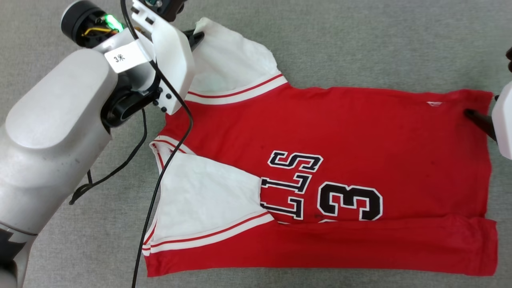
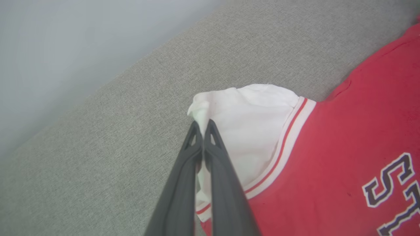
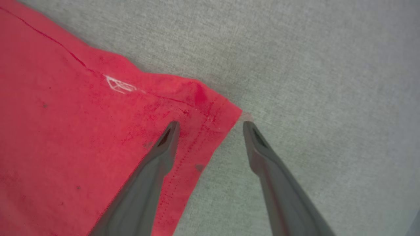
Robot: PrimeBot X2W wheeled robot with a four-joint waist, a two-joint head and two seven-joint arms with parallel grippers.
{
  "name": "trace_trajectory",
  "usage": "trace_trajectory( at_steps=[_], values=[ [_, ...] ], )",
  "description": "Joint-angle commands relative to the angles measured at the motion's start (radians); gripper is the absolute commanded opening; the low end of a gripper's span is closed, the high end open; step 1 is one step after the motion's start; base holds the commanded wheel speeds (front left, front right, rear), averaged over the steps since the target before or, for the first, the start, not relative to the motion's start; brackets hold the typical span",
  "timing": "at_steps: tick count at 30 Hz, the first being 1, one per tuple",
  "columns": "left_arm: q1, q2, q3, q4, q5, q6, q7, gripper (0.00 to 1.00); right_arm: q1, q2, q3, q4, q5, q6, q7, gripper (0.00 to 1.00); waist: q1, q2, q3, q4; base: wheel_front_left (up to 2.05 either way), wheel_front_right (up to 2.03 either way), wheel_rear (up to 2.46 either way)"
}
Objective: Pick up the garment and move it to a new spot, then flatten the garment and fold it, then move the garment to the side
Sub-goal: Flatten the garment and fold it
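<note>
Fingers of our left gripper point(image 2: 203, 126) pinched the red jersey-style garment point(image 1: 360, 132) by its white sleeve; our right gripper point(image 3: 210, 125), cropped in head view, straddled the hem corner wide-jawed.

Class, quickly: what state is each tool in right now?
Left tool: shut on the garment, pinching its white sleeve.
Right tool: open, holding nothing.

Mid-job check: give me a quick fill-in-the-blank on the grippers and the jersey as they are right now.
1. The left gripper is shut on the garment's ____ sleeve.
2. The right gripper stands ____ at a red hem corner.
3. The black number on the front is ____.
4. The garment lies on a ____ fabric surface.

Missing words: white; open; 3; gray
</note>
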Motion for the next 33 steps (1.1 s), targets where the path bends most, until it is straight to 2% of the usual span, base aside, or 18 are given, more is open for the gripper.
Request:
trace_trajectory(
  at_steps=[1, 7, 10, 11, 12, 13, 24, 29, 33],
  values=[
    [-0.015, -0.003, 0.003, -0.006, 0.009, 0.001, -0.007, 0.0, -0.028, 0.016, 0.016, 0.036, -0.008, -0.001, -0.015, 1.0, 0.0, 0.0, 0.021, 0.015, 0.0, 0.0, 0.0],
    [-0.031, -0.009, 0.001, -0.007, 0.016, 0.0, -0.024, 0.0, -0.031, 0.053, 0.085, 0.153, 0.025, -0.001, -0.057, 1.0, 0.0, 0.0, 0.043, 0.03, 0.0, 0.0, 0.0],
    [-0.027, -0.003, 0.002, -0.002, 0.013, -0.002, -0.032, 0.0, -0.016, 0.046, 0.133, 0.174, 0.049, 0.0, -0.073, 1.0, 0.0, 0.0, 0.043, 0.029, 0.0, 0.0, 0.0],
    [-0.024, -0.001, 0.003, 0.001, 0.011, -0.002, -0.035, 0.0, -0.017, 0.045, 0.14, 0.178, 0.058, 0.001, -0.084, 0.46, 0.0, 0.0, 0.041, 0.028, 0.0, 0.0, 0.0],
    [-0.02, 0.001, 0.003, 0.005, 0.009, -0.002, -0.037, 0.0, -0.022, 0.042, 0.146, 0.18, 0.066, 0.001, -0.1, 0.14, 0.0, 0.0, 0.038, 0.026, 0.0, 0.0, 0.0],
    [-0.014, 0.003, 0.006, 0.009, 0.008, -0.001, -0.044, 0.0, -0.027, 0.039, 0.152, 0.182, 0.072, 0.001, -0.115, 0.0, 0.0, 0.0, 0.032, 0.023, 0.0, 0.0, 0.0],
    [0.082, 0.029, 0.017, 0.033, -0.03, 0.009, -0.104, 0.0, -0.01, -0.01, 0.191, 0.163, 0.114, -0.001, -0.356, 0.0, 0.0, 0.0, -0.101, 0.009, 0.0, 0.0, 0.0],
    [0.164, 0.06, 0.011, -0.009, -0.048, 0.031, -0.123, 0.0, 0.055, -0.025, 0.199, 0.142, 0.127, -0.001, -0.457, 0.0, 0.0, 0.0, -0.169, 0.009, 0.0, 0.0, 0.0],
    [0.234, 0.081, 0.009, -0.052, -0.065, 0.052, -0.137, 0.0, 0.112, -0.036, 0.203, 0.117, 0.134, -0.001, -0.498, 0.0, 0.0, 0.0, -0.203, 0.009, 0.0, 0.0, 0.0]
  ],
)
